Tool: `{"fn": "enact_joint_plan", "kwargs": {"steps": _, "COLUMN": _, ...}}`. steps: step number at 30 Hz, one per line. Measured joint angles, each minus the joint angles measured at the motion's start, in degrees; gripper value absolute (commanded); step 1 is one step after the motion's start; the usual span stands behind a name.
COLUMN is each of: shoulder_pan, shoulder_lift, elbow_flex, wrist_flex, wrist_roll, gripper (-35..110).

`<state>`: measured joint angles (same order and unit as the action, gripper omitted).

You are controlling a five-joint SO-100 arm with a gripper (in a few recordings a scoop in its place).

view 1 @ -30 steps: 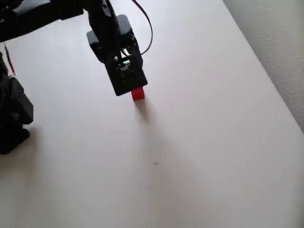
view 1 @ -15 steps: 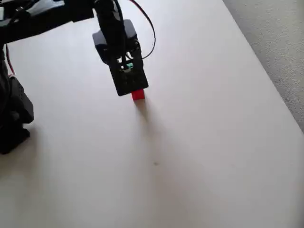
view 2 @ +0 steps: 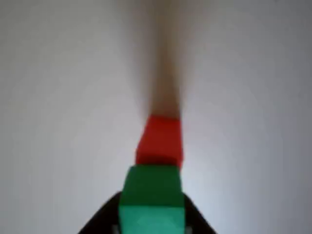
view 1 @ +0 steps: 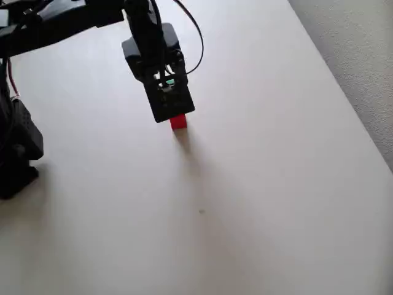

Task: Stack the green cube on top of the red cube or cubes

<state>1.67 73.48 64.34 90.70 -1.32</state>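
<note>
The green cube is what we are placing, but we go from big to small: the pale table spreads across the overhead view, bare apart from the stack site; the black arm reaches in from the upper left of that view, and its gripper hangs over the upper middle of the table. In the wrist view we see the gripper's dark tips to either side of the green cube at the bottom edge, so we judge it clamped on that cube and carrying it. The red block stands on the table just below the gripper's end in the overhead view, partly hidden under it, its shadow running toward the lower edge. In the wrist view the red block sits just beyond the green cube, almost in line with it, though we cannot tell how much height separates them. A sliver of green shows at the gripper in the overhead view. We judge the step in hand to be the carry to the stack, not yet the release. Next we need to bring the green cube squarely over the red top, lower it until it rests flat, and only then let the fingers part
</note>
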Motion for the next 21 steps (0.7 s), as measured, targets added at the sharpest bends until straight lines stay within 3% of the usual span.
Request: {"fn": "enact_joint_plan", "kwargs": {"steps": 21, "shoulder_pan": 1.41, "shoulder_lift": -1.14, "elbow_flex": -0.62, "wrist_flex": 0.35, "wrist_roll": -1.23, "gripper": 2}}
